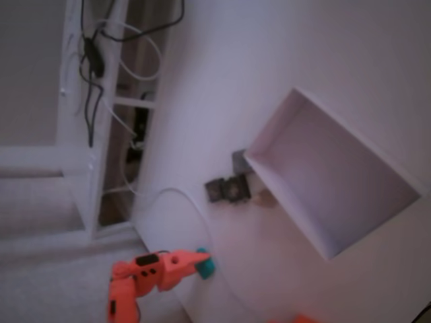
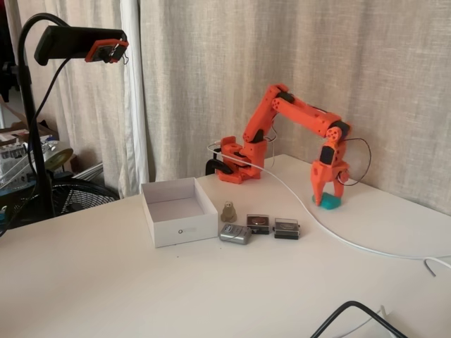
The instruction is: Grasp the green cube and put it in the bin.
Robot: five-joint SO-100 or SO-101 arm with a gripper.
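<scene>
Nearest the camera in the side fixed view sits the bin (image 2: 178, 220), empty, with a few small gadgets (image 2: 259, 227) just beside it. Farther back the gripper (image 2: 326, 198) is down over the green cube (image 2: 328, 202) on the table, fingers around it, though I can't tell if they're pinching yet. I'd squeeze it square before lifting.
</scene>
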